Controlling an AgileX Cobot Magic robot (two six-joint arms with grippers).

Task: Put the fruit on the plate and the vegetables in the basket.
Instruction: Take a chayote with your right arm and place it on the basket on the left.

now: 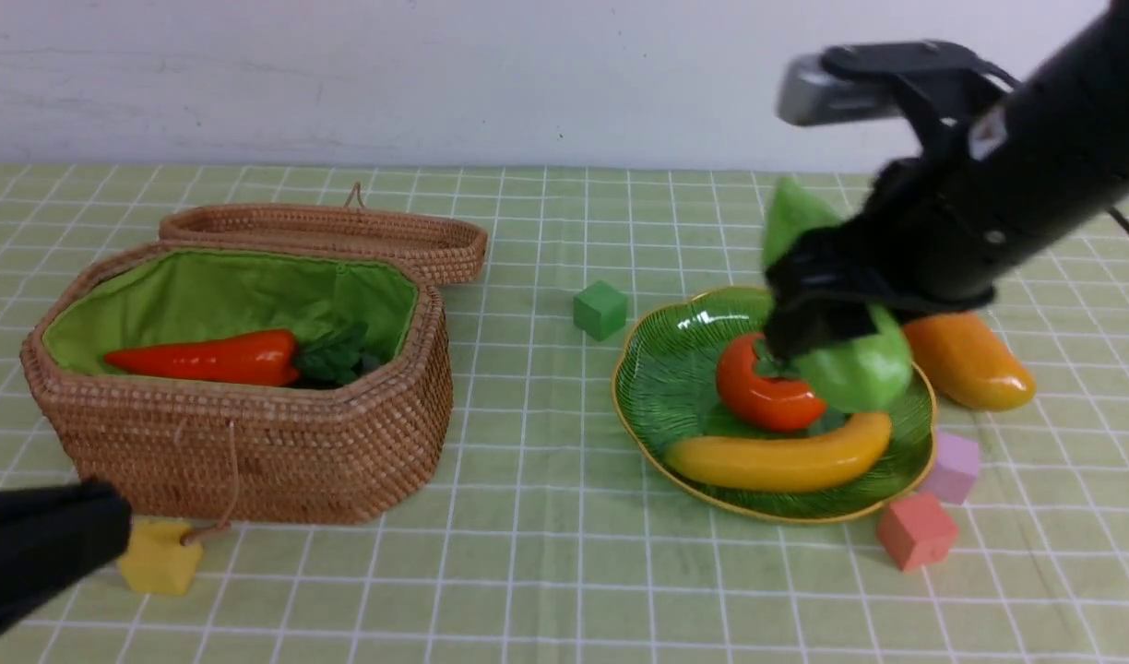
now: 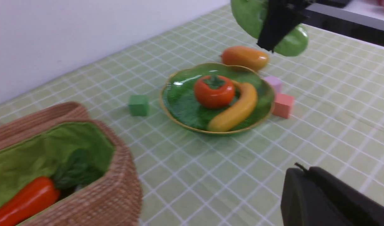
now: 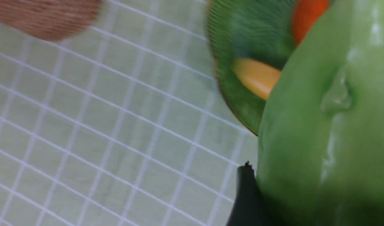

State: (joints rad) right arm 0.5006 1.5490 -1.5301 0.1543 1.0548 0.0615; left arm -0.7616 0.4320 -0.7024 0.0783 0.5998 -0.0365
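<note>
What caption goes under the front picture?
The green gourd held in the air near the plate of persimmon and banana; mango lies beside it.

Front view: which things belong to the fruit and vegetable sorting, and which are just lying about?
Job: banana, persimmon, mango, gourd, red pepper, leafy sprig, plate, basket.
Lying about: green cube, yellow cube, pink cube, salmon cube.

Right tool (image 1: 818, 323) raised, gripping, left tool (image 1: 89, 535) closed, raised too
</note>
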